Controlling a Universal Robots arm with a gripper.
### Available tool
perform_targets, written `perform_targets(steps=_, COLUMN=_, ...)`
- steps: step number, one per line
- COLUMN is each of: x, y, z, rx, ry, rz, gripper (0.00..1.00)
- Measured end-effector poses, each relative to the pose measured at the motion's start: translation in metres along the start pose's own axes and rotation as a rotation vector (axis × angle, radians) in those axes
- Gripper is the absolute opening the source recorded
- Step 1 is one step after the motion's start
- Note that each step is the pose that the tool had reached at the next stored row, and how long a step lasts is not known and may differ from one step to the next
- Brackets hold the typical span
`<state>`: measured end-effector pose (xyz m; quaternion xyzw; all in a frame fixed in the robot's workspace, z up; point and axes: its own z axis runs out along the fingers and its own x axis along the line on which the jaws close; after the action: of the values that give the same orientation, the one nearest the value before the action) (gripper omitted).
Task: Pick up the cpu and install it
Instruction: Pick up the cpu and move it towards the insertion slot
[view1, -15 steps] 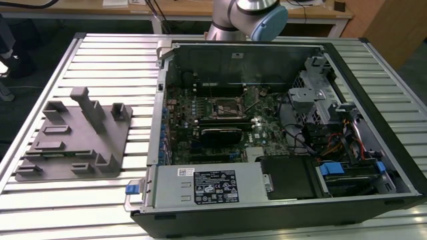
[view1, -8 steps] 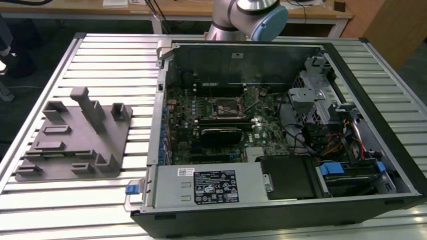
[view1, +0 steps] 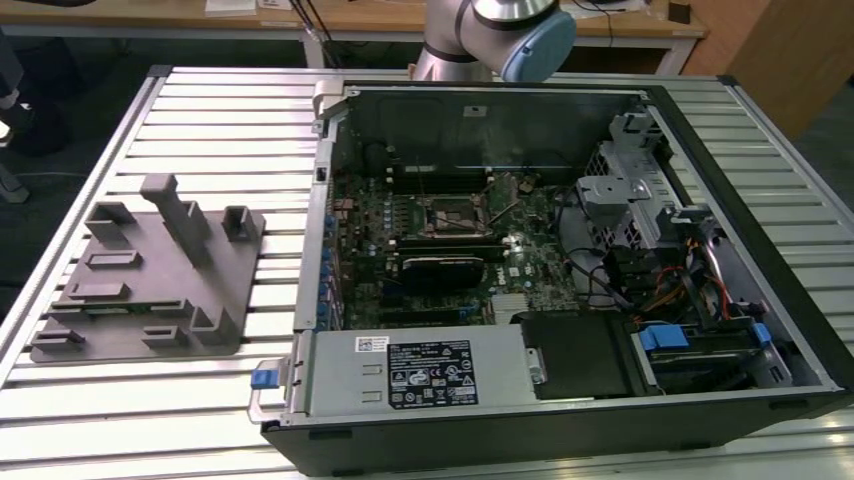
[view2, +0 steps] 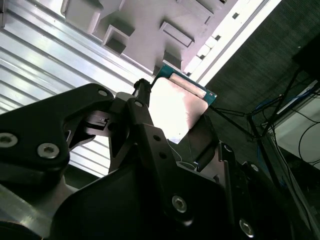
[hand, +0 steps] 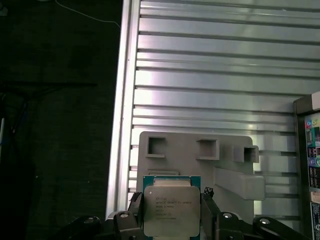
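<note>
At the end effector (hand: 171, 212) (view2: 175, 122): closed on the cpu (hand: 171, 209) (view2: 176, 105) in both wrist views, fingers (hand: 210, 207) pressing two opposite edges, silver lid facing the first wrist camera. Held clear above the tray (hand: 195, 160), itself lying on the slatted bench (hand: 225, 75).

Likely light, stiff and flat to handle, yet fragile (the contact face especially) and slick on the metal lid. Best taken by the rim edges, as here, not by the faces.

Further out in the exterior view: open case (view1: 747, 230) on the bench, socket (view1: 447, 215) midway across its board, well apart from the tray.

Hard to make out: cpu's near edge cut off in the first wrist view, face in the second wrist view lost under glare, socket's latch state unclear.
</note>
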<state>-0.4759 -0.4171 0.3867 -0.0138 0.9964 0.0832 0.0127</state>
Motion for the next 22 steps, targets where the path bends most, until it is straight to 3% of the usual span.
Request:
perform_targets(steps=7, x=-0.0002, y=0.0002, z=-0.0014, rx=0.0002, ry=0.0, rz=0.0, gripper=0.55)
perform_targets(steps=10, x=-0.0023, y=0.0004, z=-0.0013, rx=0.0085, ry=-0.0001, rz=0.002, gripper=0.55)
perform_targets(steps=14, x=-0.0084, y=0.0005, z=-0.001, rx=0.0187, ry=0.0001, rz=0.004, gripper=0.55)
perform_targets(steps=22, x=-0.0223, y=0.0004, z=-0.0007, rx=0.0273, ry=0.0028, rz=0.006, gripper=0.55)
